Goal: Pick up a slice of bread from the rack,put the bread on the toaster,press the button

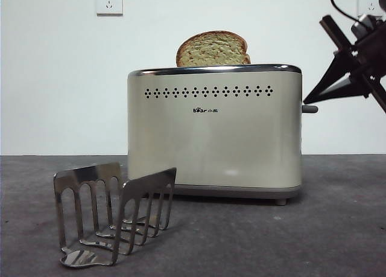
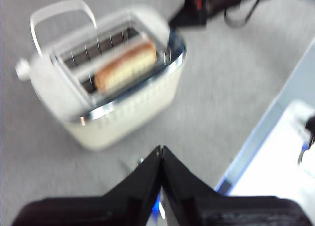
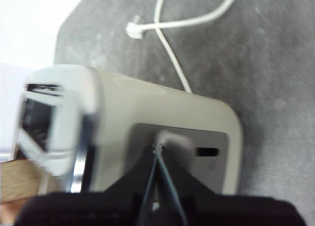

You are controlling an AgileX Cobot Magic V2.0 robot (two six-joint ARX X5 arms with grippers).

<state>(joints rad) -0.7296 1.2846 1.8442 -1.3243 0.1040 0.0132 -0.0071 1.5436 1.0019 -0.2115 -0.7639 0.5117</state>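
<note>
The cream toaster (image 1: 214, 132) stands mid-table with the slice of bread (image 1: 212, 49) upright in its top slot, its rounded top showing above the rim. At front left, the steel rack (image 1: 111, 213) holds nothing. My right gripper (image 1: 307, 100) is shut, and its tip sits just above the grey button (image 1: 309, 108) at the toaster's narrow end. In the right wrist view the shut tips (image 3: 157, 148) meet the button (image 3: 172, 137). My left gripper (image 2: 161, 149) is shut and holds nothing, high above the toaster (image 2: 123, 108) and the bread (image 2: 125, 66).
White wall sockets (image 1: 109, 0) are on the wall behind. A white power cable (image 3: 172, 24) lies on the grey table beyond the toaster's end. A pale blue-edged surface (image 2: 275, 152) borders the table in the left wrist view.
</note>
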